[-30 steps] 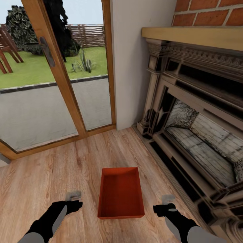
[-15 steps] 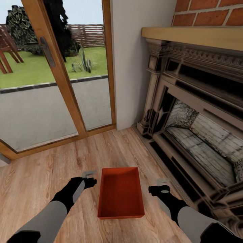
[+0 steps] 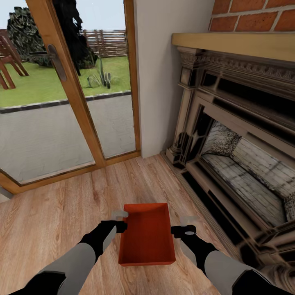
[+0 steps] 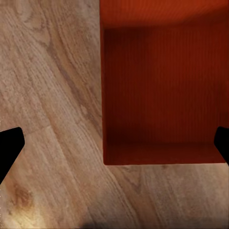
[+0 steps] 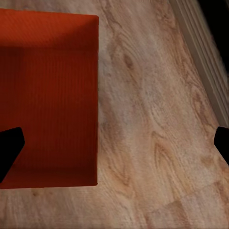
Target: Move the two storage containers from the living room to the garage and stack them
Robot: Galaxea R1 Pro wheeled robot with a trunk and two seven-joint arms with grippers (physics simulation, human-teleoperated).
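Observation:
One orange-red storage container [image 3: 147, 235] lies on the living room's light wood-plank floor [image 3: 53, 213], empty and lidless. My left gripper [image 3: 119, 214] hovers at its left long wall by the near corner, and my right gripper [image 3: 189, 221] hovers just off its right wall. In the left wrist view the container [image 4: 162, 86] has its side wall between my open left gripper's [image 4: 114, 148] fingertips [image 4: 9, 148]. In the right wrist view the container [image 5: 47, 95] lies under one fingertip [image 5: 9, 149] of my open right gripper [image 5: 114, 145]. The other container and the garage are out of view.
An ornate dark fireplace [image 3: 229, 164] with red brick [image 3: 254, 16] above it runs along the right, close to my right arm. Wood-framed glass doors [image 3: 61, 102] stand ahead on the left, with a beige wall [image 3: 159, 82] between them and the fireplace.
Both arms have reached forward and inward, from well out to either side of the container to its two long sides. The container has stayed in place.

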